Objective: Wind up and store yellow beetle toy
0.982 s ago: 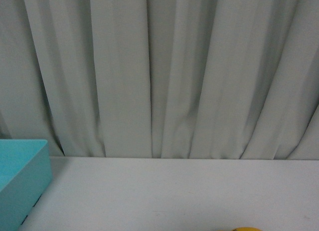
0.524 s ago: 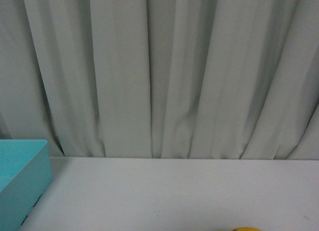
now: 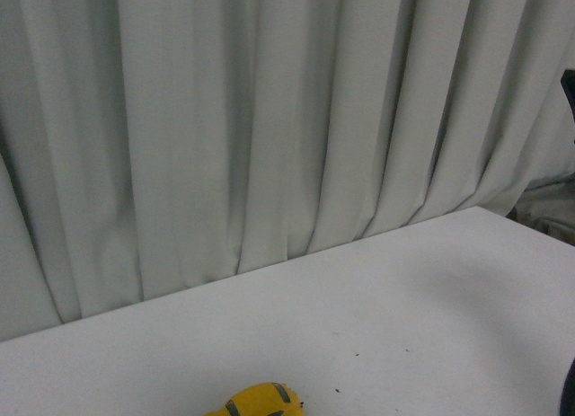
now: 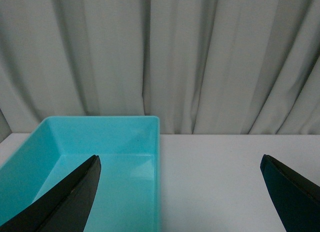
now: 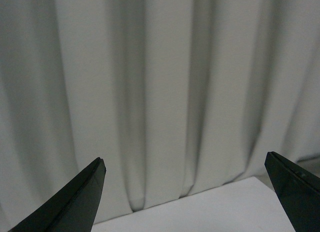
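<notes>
Left pincer (image 4: 180,164) is released, jaws spread wide and empty, with a teal bin (image 4: 105,137) seen ahead of it; the right pincer (image 5: 184,159) is likewise released, faced at a grey curtain (image 5: 165,81). The yellow beetle toy (image 3: 256,401) is seen on the white surface (image 3: 377,299), cut by the front view's lower edge, its long axis roughly across that view. Its heading and its placement relative to either pincer cannot be told.

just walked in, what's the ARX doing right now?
Nothing is being handled. The yellow beetle toy sits untouched on the white table, at the front view's bottom edge. The left tool is open and empty, facing the teal bin, which shows nothing inside. The right tool is open and empty too, facing the curtain. The toy is not yet stored.
</notes>
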